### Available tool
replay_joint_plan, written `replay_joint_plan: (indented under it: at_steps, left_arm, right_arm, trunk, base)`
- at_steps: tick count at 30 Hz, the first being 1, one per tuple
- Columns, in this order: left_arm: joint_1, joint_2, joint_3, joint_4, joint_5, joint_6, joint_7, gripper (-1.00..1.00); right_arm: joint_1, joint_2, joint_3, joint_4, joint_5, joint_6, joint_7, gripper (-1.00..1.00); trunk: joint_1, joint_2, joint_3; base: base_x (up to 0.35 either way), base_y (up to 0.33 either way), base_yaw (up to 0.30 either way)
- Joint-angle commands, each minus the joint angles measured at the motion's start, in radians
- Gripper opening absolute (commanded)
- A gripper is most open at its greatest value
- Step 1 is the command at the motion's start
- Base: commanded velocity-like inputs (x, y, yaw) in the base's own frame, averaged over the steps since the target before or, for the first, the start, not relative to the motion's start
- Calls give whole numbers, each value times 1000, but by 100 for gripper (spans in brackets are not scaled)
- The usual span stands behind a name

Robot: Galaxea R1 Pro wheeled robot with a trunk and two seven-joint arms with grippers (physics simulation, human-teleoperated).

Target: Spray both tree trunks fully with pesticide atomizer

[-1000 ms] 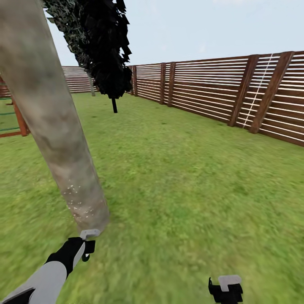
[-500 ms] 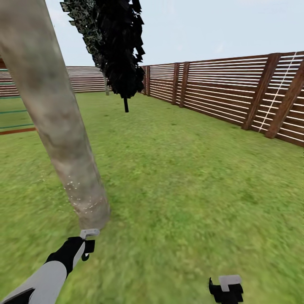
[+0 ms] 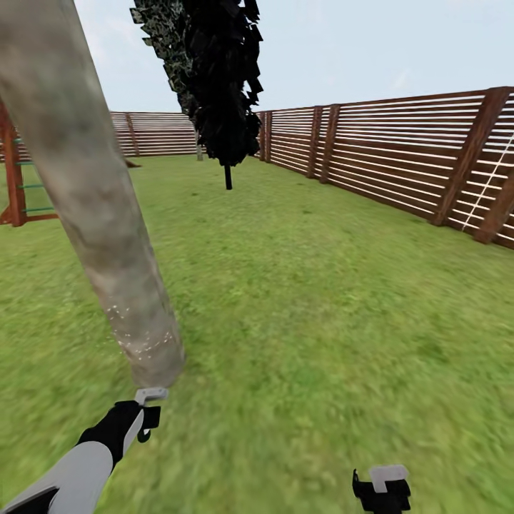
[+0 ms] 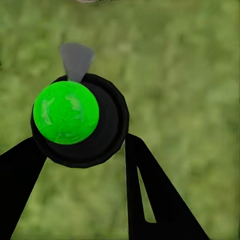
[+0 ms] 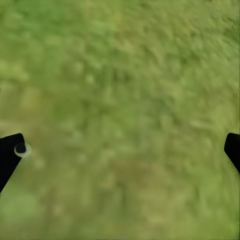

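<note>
The left gripper (image 4: 85, 165) has its two black fingers (image 4: 150, 195) clamped on the small round pesticide atomizer (image 4: 80, 120), a dark bottle seen end-on in the left wrist view with a bright green disc on it and a pale grey nozzle pointing away over blurred grass. From the head view the same gripper (image 3: 146, 414) sits at the end of a white-and-black arm, the bottle itself too small to make out there, and just ahead of it rises one thick, pale grey-brown mottled tree trunk (image 3: 93, 207), its base sprinkled with fine white pesticide specks (image 3: 139, 335). The right gripper (image 3: 382, 489) hangs well off to the side over the green lawn (image 3: 307, 285); its wrist view shows two black fingertips (image 5: 10, 155) spread wide apart (nothing between them but grass). Farther out stand one black-foliaged conifer (image 3: 214, 78), a brown slatted wooden fence (image 3: 400, 160) and a red-brown frame (image 3: 11, 171).
</note>
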Motion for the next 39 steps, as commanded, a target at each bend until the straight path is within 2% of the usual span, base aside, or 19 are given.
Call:
replay_joint_plan:
  at_steps: [1, 16, 35, 39]
  left_arm:
    - [-1, -1, 6, -1, -5, 4, 0, -100]
    - [-1, -1, 5, -1, -5, 4, 1, -100]
    - [-1, -1, 5, -1, -5, 4, 1, -100]
    - [-1, 0, 6, -3, -5, 4, 1, -100]
  right_arm:
    - [-1, 0, -8, 1, 11, -3, -3, 100]
    - [-1, 0, -8, 1, 11, -3, -3, 100]
    - [-1, 0, -8, 1, 12, -3, -3, 100]
    - [-1, 0, -8, 1, 12, -3, -3, 100]
  trunk:
    - [0, 0, -1]
    - [0, 0, -1]
    - [0, 0, -1]
    - [0, 0, -1]
  base:
    - [236, -196, 278]
    - [238, -191, 268]
    - [180, -224, 6]
    - [98, -264, 205]
